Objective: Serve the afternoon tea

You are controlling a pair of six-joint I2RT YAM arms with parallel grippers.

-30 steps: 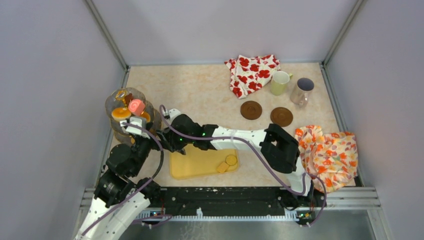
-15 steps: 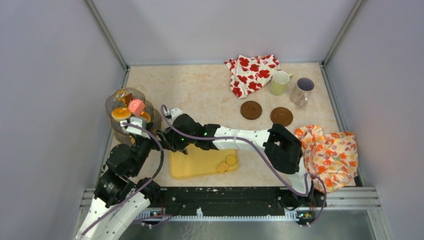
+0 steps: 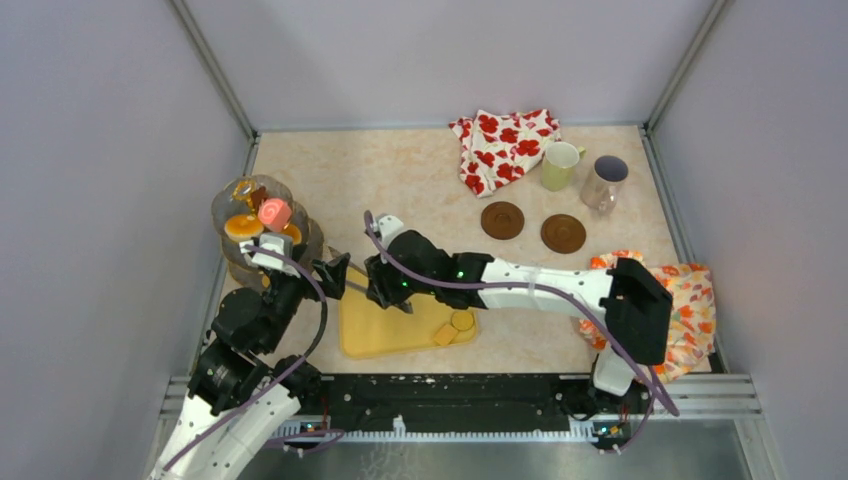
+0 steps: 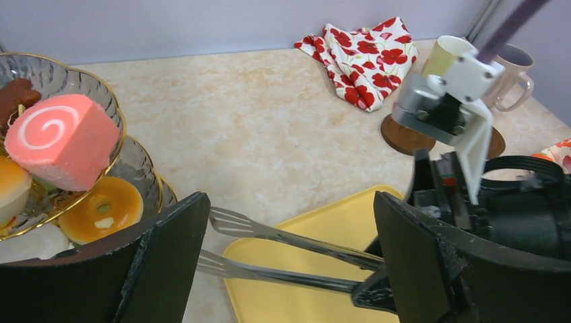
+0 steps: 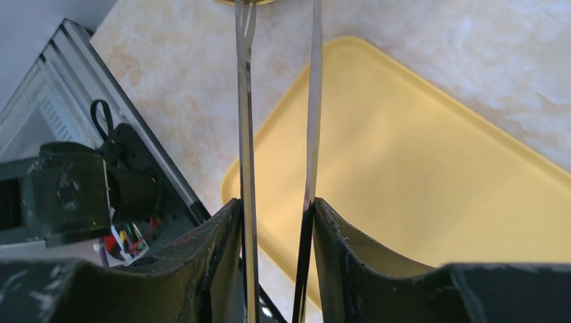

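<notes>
A tiered glass stand (image 3: 228, 205) at the left holds several toy sweets, with a pink swirl roll (image 3: 273, 213) on top; the roll (image 4: 60, 141) and an orange tart (image 4: 101, 208) show in the left wrist view. Two small yellow sweets (image 3: 455, 325) lie on a yellow tray (image 3: 390, 335). A pale-yellow mug (image 3: 560, 165) and a greyish mug (image 3: 605, 180) stand at the back right. My right gripper (image 3: 378, 285) is shut on long metal tongs (image 5: 246, 134), whose empty tips point toward the stand. My left gripper (image 4: 289, 269) is wide open beside the stand, its fingers either side of the tong tips (image 4: 229, 222).
Two brown coasters (image 3: 502, 220) (image 3: 563, 233) lie in front of the mugs. A red-flowered cloth (image 3: 505, 145) lies at the back, an orange-flowered cloth (image 3: 660, 310) at the right. Walls enclose the table on three sides.
My right arm has drawn back to the right with the tongs, away from the stand, its elbow swinging right. The left arm has stayed still.
</notes>
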